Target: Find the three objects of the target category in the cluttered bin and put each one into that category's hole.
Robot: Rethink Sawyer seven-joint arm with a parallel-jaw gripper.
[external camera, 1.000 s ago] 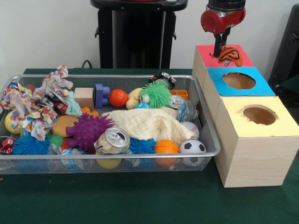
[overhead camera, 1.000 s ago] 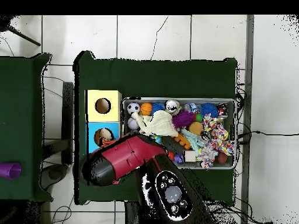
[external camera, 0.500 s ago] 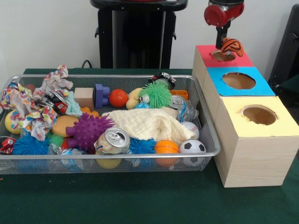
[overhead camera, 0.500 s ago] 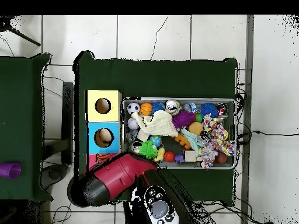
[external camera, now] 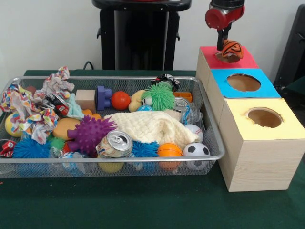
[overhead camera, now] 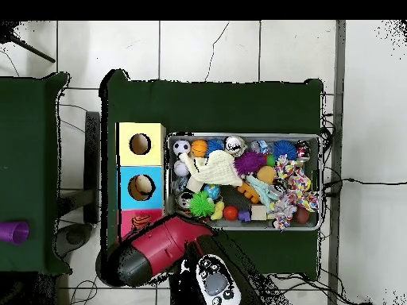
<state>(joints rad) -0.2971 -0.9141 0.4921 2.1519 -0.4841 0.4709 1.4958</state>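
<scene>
My gripper (external camera: 223,44) hangs over the red-topped wooden box (external camera: 209,51) at the back right of the front view. It is shut on an orange and black striped toy (external camera: 232,50), which sits low over the red-surround hole and hides part of it. In the overhead view the striped toy (overhead camera: 141,220) shows on the red box just beyond my red arm (overhead camera: 159,246), which hides the gripper. The wire mesh bin (external camera: 210,119) lies left of the boxes, full of balls, spiky toys, a can and cloth; it also shows in the overhead view (overhead camera: 242,135).
A blue-surround hole (external camera: 243,82) and a yellow-surround hole (external camera: 264,117) sit on the boxes in front of the red one. In the bin lie a soccer ball (external camera: 196,150), a drink can (external camera: 115,143), a cream cloth (external camera: 147,126) and a purple spiky ball (external camera: 89,132).
The gripper shifted with the striped toy toward the red hole, then came down a little, so the toy now covers part of the hole. The bin's contents have not moved.
</scene>
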